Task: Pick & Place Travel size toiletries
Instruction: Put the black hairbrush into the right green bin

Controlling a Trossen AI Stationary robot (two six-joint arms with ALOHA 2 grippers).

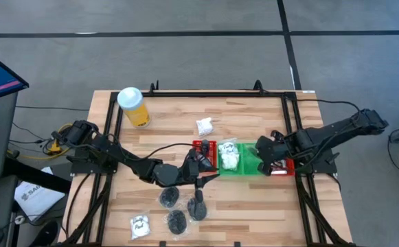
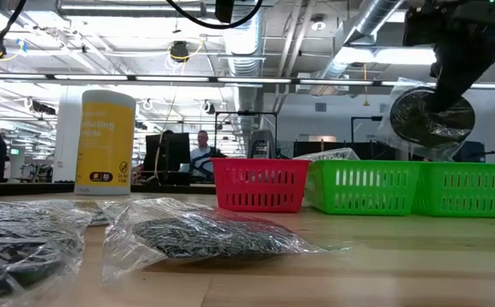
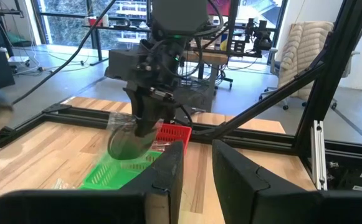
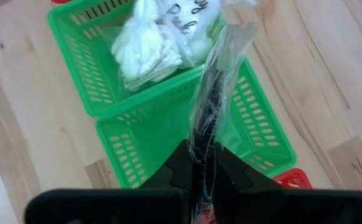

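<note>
The right gripper (image 4: 204, 163) is pinching a clear bag of black round pieces (image 4: 213, 99), fingers closed tight on its edge, and is holding it above the empty green basket (image 4: 168, 146). The right wrist view is showing that this basket has nothing in it, and that the neighbouring green basket (image 4: 81, 74) is holding white crinkly sachets (image 4: 149, 43). The low view is giving what the overhead cannot: the bag (image 2: 430, 115) is hanging clear of the basket rims, up in the air. The left wrist view is seeing the same bag (image 3: 128, 140) from the other side, dangling under the right arm.

The left gripper (image 1: 202, 165) is sitting by the red basket (image 1: 204, 152) with its fingers (image 3: 168, 171) narrowly parted and holding nothing.

From above, more toiletries are lying on the wooden table (image 1: 254, 199) — three bags of black pieces (image 1: 177, 221) near the front edge, one white sachet (image 1: 139, 226) beside them, another sachet (image 1: 204, 125) farther back. A yellow cylinder (image 1: 133, 106) with a white lid is standing near the back left corner. In the low view, bagged pieces (image 2: 196, 234) are filling the foreground, blocking part of the table.
</note>
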